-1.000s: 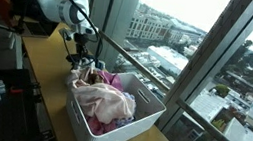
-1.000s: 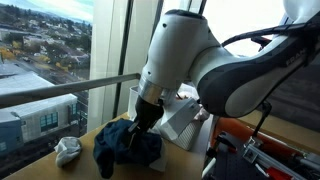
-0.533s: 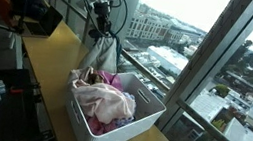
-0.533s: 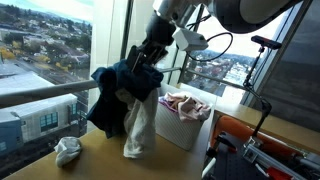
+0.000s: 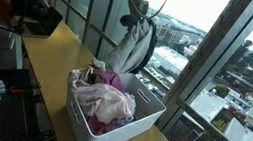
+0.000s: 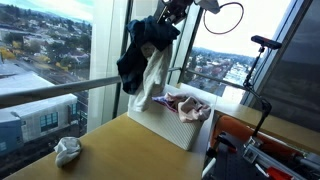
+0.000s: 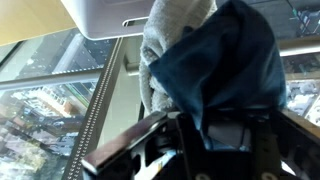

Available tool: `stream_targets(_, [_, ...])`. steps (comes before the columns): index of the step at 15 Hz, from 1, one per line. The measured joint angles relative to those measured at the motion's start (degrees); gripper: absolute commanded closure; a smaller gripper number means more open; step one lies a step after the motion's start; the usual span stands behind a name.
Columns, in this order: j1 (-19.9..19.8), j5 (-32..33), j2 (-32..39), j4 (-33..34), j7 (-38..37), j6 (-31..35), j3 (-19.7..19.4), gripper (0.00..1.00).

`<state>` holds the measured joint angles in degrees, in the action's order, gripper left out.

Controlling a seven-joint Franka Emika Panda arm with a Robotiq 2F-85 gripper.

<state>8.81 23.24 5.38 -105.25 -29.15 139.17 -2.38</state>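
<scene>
Tool point(image 6: 171, 11) clenched on clothes point(image 6: 145, 55): a dark blue and grey bundle, hanging high beside one end of the basket point(image 6: 165, 126). Basket sits on desk point(image 6: 120, 155), pink laundry point(image 5: 106, 103) inside. White rag point(image 6: 67, 150) lies apart.

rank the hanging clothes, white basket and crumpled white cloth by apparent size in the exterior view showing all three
hanging clothes and white basket: about equal; the clothes look nearer the camera, so unranked
crumpled white cloth: clearly smallest
</scene>
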Motion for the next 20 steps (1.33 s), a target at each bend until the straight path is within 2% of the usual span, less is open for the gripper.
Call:
stream_targets(5, [-4.06, 0.03, -1.95, 0.34, 0.23, -0.01, -0.04, 0.97])
stream_targets(10, [-5.40, 0.52, -7.15, -2.55, 0.29, -1.26, 0.09, 0.97])
stream_targets(15, [-5.51, 0.98, -12.15, -14.69, -0.81, -1.72, 1.97, 0.97])
stream_targets(20, [-6.46, 2.37, -12.42, -27.75, -3.50, -0.87, 3.17, 0.97])
